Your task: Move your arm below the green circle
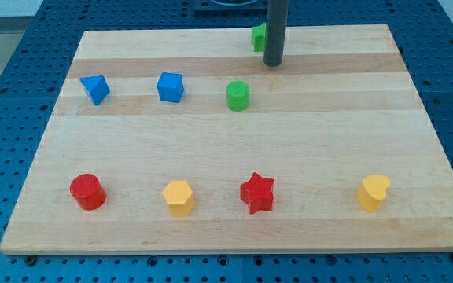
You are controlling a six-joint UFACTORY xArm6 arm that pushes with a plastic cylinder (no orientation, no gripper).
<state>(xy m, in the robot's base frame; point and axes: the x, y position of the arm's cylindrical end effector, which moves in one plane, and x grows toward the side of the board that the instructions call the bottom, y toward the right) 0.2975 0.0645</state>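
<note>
The green circle (237,95), a short green cylinder, stands on the wooden board (234,157) a little above its middle. My tip (272,64) is the lower end of the dark rod, near the view's top. It is above and to the right of the green circle, apart from it. A second green block (257,37), shape unclear, is partly hidden behind the rod just left of it.
A blue block (95,89) and a blue cube (170,86) lie left of the green circle. Along the view's bottom stand a red cylinder (87,191), a yellow hexagon (178,196), a red star (257,193) and a yellow heart-like block (373,192).
</note>
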